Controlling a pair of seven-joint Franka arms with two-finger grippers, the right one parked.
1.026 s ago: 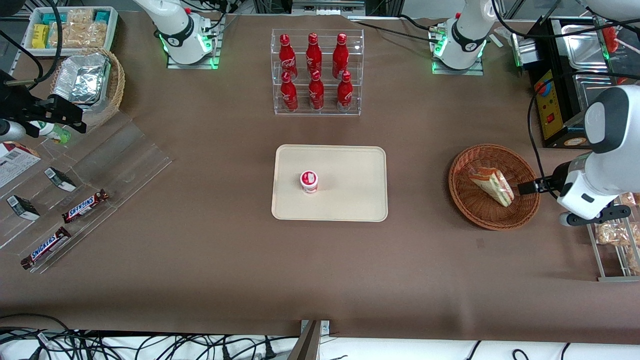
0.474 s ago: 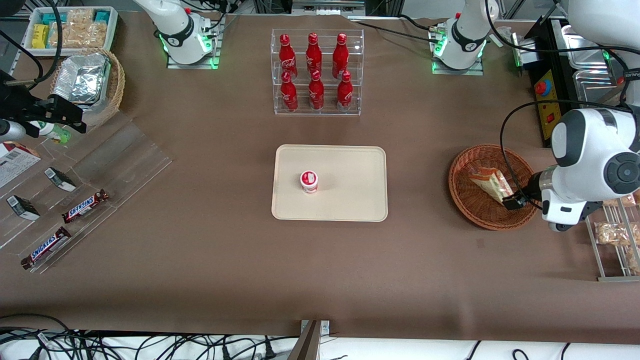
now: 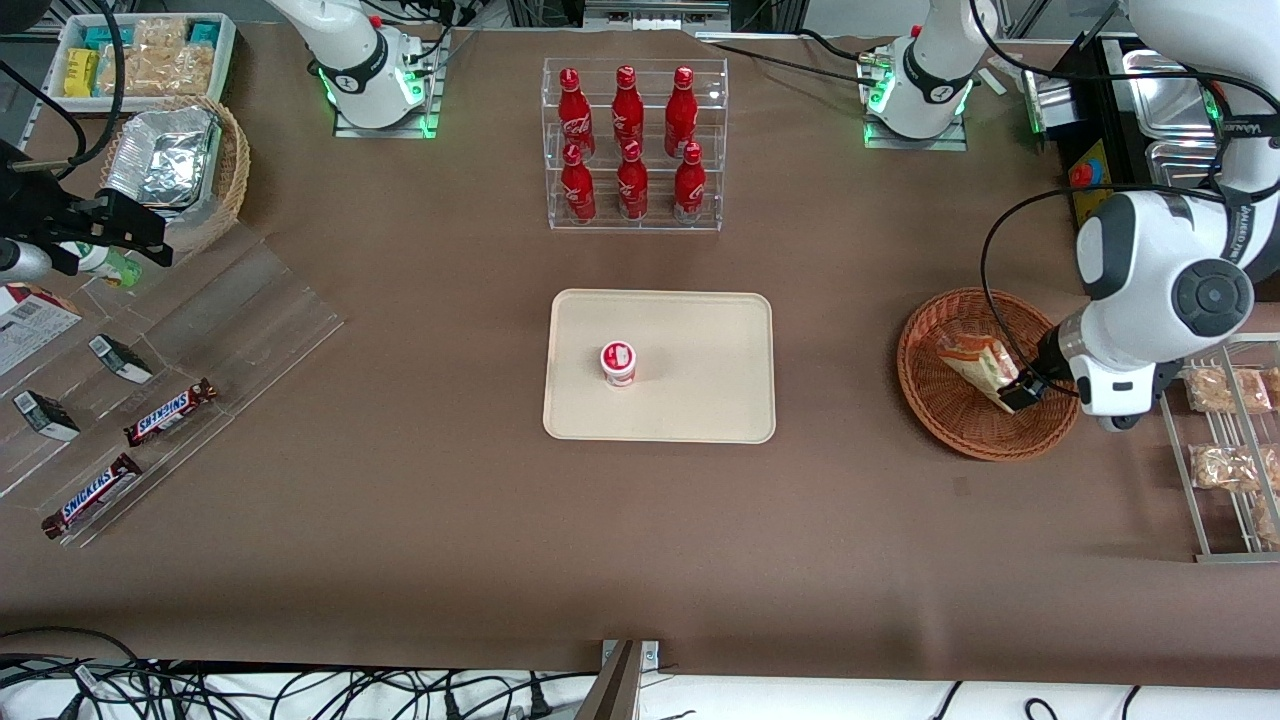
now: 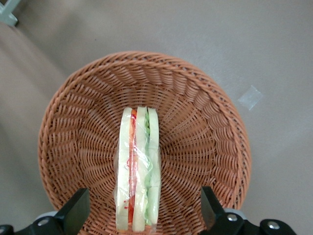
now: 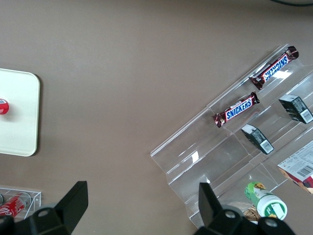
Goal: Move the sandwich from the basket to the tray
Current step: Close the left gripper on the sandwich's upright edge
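Observation:
The clear-wrapped wedge sandwich lies in the reddish-brown wicker basket toward the working arm's end of the table. In the left wrist view the sandwich stands on edge in the basket, showing pale bread with red and green layers. My gripper hovers over the basket at the sandwich's wide end; it is open, with one finger on each side of the sandwich and a wide gap to each. The cream-beige tray lies mid-table with a small red-and-white cup on it.
A clear rack of red bottles stands farther from the camera than the tray. A wire rack of snack bags sits beside the basket. A black box and metal trays are near the working arm's base. Snickers bars on clear steps lie toward the parked arm's end.
My gripper has come down lower over the sandwich's wide end, and the wrist has turned downward. The sandwich has not moved.

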